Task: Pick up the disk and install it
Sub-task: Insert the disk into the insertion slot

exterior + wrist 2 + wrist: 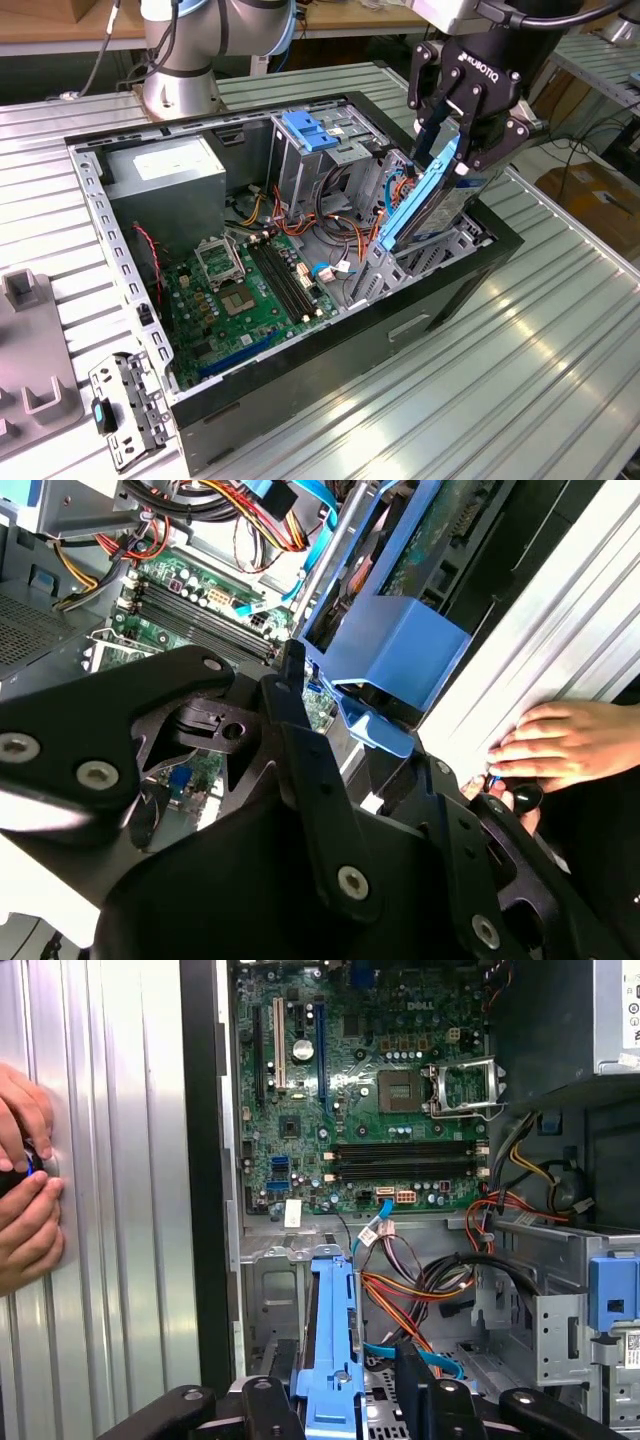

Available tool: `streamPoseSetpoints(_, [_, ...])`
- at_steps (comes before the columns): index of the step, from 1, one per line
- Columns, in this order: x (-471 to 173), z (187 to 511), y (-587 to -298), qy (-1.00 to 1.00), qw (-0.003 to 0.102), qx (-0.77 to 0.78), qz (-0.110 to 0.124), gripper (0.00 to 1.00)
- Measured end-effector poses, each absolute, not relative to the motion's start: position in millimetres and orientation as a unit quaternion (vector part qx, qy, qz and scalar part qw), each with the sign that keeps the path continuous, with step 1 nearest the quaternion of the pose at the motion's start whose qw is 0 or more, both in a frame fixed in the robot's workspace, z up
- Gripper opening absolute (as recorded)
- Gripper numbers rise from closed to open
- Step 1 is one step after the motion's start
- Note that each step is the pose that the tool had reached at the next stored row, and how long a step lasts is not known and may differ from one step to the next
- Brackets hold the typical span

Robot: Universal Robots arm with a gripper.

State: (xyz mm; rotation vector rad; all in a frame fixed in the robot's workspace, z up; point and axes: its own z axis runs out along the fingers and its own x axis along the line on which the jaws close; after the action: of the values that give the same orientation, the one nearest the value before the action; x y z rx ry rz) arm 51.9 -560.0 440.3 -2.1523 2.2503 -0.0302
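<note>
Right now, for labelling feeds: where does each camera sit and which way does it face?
Exterior view: off the arm, looking down at the computer case, arm base and gripper open around the disk.
First wrist view: on the arm, facing into the case at the motherboard; gripper links show.
Second wrist view: on the arm, facing past gripper links to the disk.
Both wrist views share a person's hand.

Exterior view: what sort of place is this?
Probably a robotics lab bench: an open black desktop computer case lies on a ribbed aluminium table, a grey robot arm base stands behind it, and a wooden workbench runs along the back.
</note>
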Motion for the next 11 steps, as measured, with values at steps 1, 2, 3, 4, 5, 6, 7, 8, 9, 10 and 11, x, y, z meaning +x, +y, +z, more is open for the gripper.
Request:
streamPoseSetpoints(1, [51.9,440.3,-560.0,0.723,0.014,-0.691,-0.01,0.51])
streamPoseSetpoints(2, [51.9,440.3,-560.0,0.723,0.014,-0.691,-0.01,0.51])
streamPoseSetpoints(3, [52.4,440.3,-560.0,0.723,0.014,-0.691,-0.01,0.51])
streamPoseSetpoints(4, [52.7,440.3,-560.0,0.723,0.014,-0.691,-0.01,0.51])
streamPoseSetpoints(5, [52.7,440.3,-560.0,0.723,0.014,-0.691,-0.01,0.51])
streamPoseSetpoints(6, [52.7,440.3,-560.0,0.723,0.014,-0.691,-0.01,0.51])
streamPoseSetpoints(7, [52.7,440.3,-560.0,0.723,0.014,-0.691,-0.01,0.51])
streamPoseSetpoints(8, [52.7,440.6,-560.1,0.723,0.014,-0.691,-0.01,0.51])
streamPoseSetpoints(9, [52.7,441.1,-560.1,0.723,0.014,-0.691,-0.01,0.51])
streamPoseSetpoints(10, [52.8,442.6,-560.1,0.723,0.014,-0.691,-0.01,0.51])
streamPoseSetpoints(11, [52.8,445.6,-560.1,0.723,0.014,-0.691,-0.01,0.51])
